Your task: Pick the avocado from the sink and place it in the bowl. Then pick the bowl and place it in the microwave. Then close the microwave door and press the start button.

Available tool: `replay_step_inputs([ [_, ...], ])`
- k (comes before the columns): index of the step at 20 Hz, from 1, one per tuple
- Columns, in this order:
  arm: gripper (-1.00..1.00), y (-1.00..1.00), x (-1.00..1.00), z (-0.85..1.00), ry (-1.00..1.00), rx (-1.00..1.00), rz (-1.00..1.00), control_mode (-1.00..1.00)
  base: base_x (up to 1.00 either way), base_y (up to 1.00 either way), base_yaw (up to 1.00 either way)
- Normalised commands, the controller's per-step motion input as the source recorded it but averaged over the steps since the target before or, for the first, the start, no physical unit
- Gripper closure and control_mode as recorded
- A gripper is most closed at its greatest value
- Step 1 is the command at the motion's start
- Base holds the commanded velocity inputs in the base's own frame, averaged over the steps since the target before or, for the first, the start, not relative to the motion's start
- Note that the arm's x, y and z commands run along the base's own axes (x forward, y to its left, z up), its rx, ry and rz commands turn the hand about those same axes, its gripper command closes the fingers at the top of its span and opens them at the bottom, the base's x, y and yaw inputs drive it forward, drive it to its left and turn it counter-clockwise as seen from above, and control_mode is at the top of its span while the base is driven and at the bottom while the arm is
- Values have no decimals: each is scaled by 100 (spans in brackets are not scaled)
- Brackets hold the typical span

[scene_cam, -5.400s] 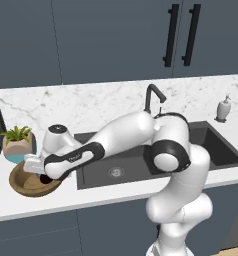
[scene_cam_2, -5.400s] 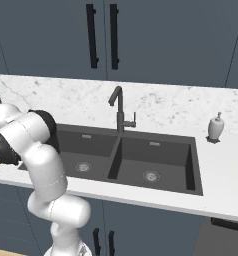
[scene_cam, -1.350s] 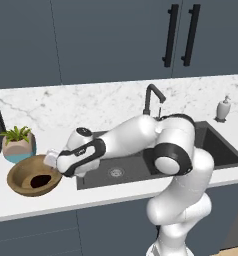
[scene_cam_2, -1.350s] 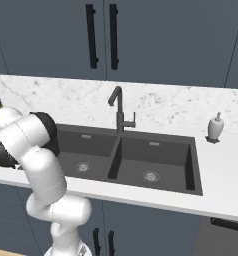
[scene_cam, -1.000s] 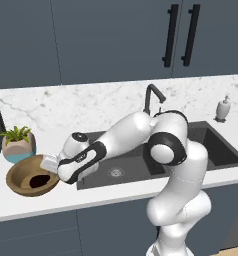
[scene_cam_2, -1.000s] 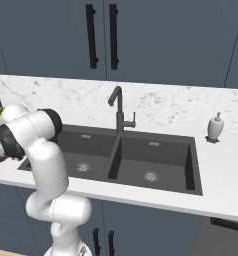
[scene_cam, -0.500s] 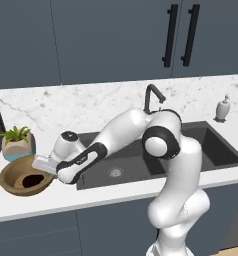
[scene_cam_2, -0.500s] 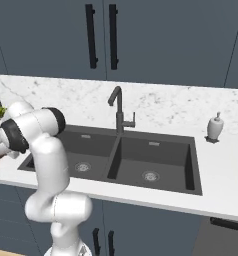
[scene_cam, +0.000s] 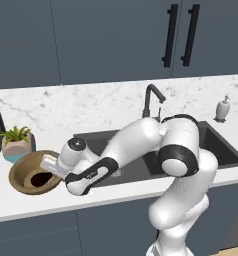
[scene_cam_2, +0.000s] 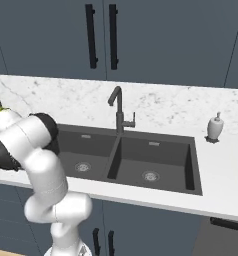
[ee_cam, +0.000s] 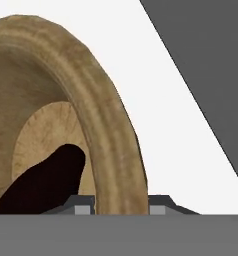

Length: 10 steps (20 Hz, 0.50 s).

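Now I am clamping my claw (ee_cam: 121, 206) on the near rim of the bowl (scene_cam: 22, 172), one finger (ee_cam: 80, 205) sitting inside the wall and the other outside it. From the hand view the thick wooden wall is running straight between the two dark tips. The avocado (ee_cam: 38, 181) is lying inside the bowl on its pale bottom, close to the inner finger; in the left base view it is showing as a dark patch (scene_cam: 39, 178) in the bowl. The bowl is held a little above the white counter (scene_cam: 21, 200) just left of the sink (scene_cam_2: 131, 159), with the potted plant (scene_cam: 17, 143) just behind it. My arm is reaching across the left basin toward the bowl. The tap (scene_cam_2: 118, 112) is standing behind the divider between the basins, and a soap dispenser (scene_cam_2: 214, 127) is resting on the counter right of the sink.
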Motion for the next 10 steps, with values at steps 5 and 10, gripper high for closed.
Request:
replay_step_inputs([
  [5, 100, -99, -50, 51, 0, 19, -30, -100, 0, 0, 0],
  [10, 100, -86, -45, 73, 3, 17, -30, -100, 0, 0, 0],
])
